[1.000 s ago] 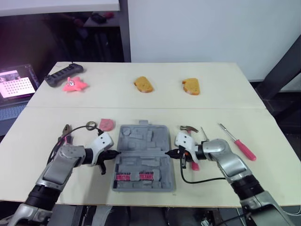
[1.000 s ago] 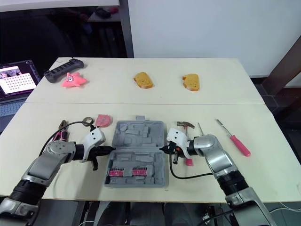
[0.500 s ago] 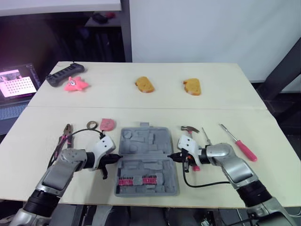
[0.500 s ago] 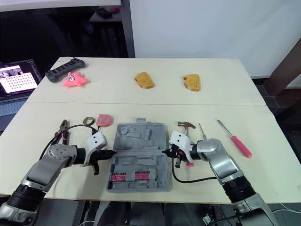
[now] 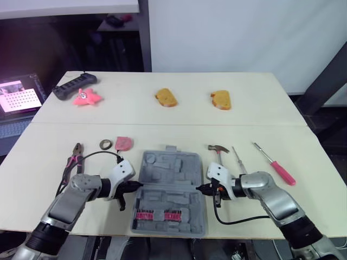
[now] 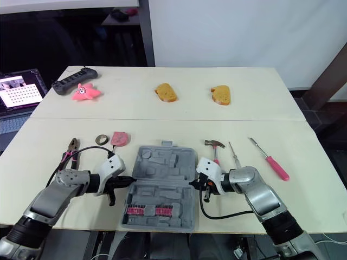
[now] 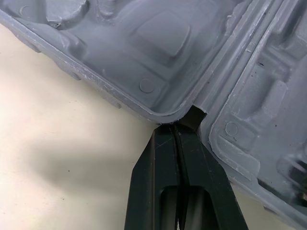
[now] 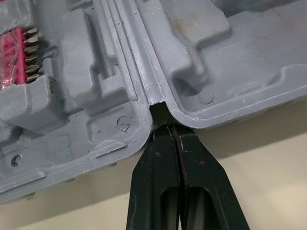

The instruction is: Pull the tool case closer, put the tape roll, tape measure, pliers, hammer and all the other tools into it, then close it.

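Near the front edge of the surface (image 5: 179, 116), the open grey tool case (image 5: 169, 187) is flanked by the left gripper (image 5: 137, 186) and right gripper (image 5: 200, 188). Their closed, empty jaws are wedged into its hinge notches, apparently so that it can be dragged evenly. Pliers (image 5: 75, 156), tape roll (image 5: 105, 143), tape measure (image 5: 123, 143), hammer (image 5: 218, 151) and screwdriver (image 5: 274, 163) are seen lying outside it.

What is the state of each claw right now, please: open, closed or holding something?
Left claw: closed, tips against a hinge notch of the tool case, nothing visibly pinched.
Right claw: closed, tips at the opposite hinge notch.
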Motion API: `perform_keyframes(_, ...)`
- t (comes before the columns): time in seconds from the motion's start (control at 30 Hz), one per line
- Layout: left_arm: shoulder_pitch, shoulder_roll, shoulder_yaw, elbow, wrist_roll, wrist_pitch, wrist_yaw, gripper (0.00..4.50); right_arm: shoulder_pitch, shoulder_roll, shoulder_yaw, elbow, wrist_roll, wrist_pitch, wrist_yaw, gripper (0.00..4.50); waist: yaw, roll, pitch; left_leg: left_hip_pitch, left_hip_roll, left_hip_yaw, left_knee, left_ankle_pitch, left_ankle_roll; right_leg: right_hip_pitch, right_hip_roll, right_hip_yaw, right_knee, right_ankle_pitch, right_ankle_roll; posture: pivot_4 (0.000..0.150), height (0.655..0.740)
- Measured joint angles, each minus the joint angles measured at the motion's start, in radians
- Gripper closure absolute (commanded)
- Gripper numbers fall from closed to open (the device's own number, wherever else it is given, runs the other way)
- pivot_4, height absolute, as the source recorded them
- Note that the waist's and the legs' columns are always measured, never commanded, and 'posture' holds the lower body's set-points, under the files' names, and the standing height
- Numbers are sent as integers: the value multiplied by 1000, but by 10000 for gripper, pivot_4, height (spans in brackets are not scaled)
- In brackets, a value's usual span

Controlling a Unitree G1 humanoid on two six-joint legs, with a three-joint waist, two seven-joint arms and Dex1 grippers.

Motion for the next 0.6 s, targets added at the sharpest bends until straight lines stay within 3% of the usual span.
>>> perform_keyframes(0.6,148,100,31,-157,-106,135,-2,45000,58,-65,31,-82,47,47,26,44713,1,-2,-2,0,0,0,0,0,0,1,0,0,-2,0,0,1500,7377)
